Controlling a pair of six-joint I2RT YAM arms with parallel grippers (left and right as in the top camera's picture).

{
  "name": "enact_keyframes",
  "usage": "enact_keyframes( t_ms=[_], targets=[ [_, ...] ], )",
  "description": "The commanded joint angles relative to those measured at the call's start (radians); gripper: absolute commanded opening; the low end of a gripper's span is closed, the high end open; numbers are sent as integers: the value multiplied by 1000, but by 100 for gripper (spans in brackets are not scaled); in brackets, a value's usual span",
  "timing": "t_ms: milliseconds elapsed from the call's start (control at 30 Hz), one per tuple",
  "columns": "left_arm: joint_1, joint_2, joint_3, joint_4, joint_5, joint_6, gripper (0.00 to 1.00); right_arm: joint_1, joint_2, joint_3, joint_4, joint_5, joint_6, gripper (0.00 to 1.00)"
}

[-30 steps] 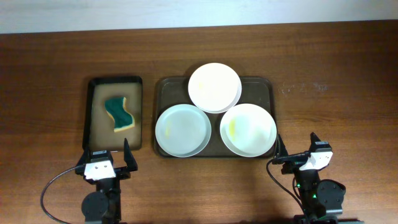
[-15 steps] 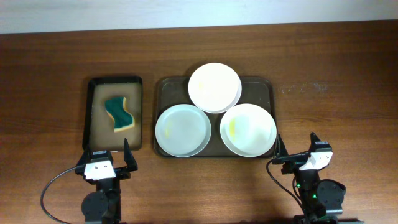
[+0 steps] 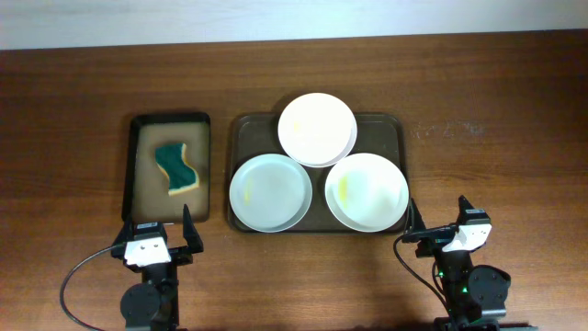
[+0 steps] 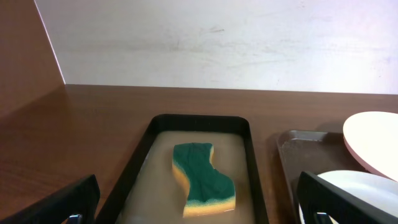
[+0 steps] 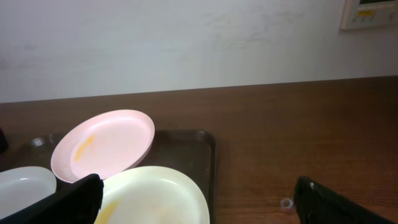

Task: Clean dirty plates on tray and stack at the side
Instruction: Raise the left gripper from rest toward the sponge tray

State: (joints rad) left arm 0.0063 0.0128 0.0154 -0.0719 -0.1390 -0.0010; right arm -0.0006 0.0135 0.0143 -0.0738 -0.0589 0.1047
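Note:
Three white dirty plates lie on the dark tray (image 3: 390,129): one at the back (image 3: 317,129), one front left (image 3: 269,191), one front right (image 3: 367,190) with a yellow smear. The back plate rests tilted on the other two. My left gripper (image 3: 156,228) stands open near the table's front edge, just in front of the black tray, nothing between its fingers. My right gripper (image 3: 439,220) is open too, at the front right of the plate tray. In the right wrist view the smeared front plate (image 5: 155,196) and the back plate (image 5: 102,144) lie ahead on the left.
A smaller black tray (image 3: 138,129) left of the plates holds a green-and-yellow sponge (image 3: 175,166), also seen as the sponge (image 4: 202,180) in the left wrist view. Bare wooden table (image 3: 496,138) stretches right of the plate tray. A wall lies behind the table.

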Motion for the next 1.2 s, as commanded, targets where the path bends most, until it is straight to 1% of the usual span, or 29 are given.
enact_keyframes(
  t_ms=[0, 933, 967, 1033, 1100, 1167],
  targets=[
    [0, -7, -7, 3, -4, -10, 99, -6, -7, -9, 0, -9, 0, 98],
    [0, -7, -6, 3, 0, -11, 99, -6, -7, -9, 0, -9, 0, 98],
    [0, -7, -6, 3, 56, -16, 100, -6, -7, -9, 0, -9, 0, 98],
    [0, -7, -6, 5, 317, -63, 99, -6, -7, -9, 0, -9, 0, 98],
    [0, -7, -6, 36, 617, -131, 99, -6, -7, -9, 0, -9, 0, 98],
    [0, -7, -6, 100, 885, -144, 99, -6, -7, -9, 0, -9, 0, 98]
  ],
)
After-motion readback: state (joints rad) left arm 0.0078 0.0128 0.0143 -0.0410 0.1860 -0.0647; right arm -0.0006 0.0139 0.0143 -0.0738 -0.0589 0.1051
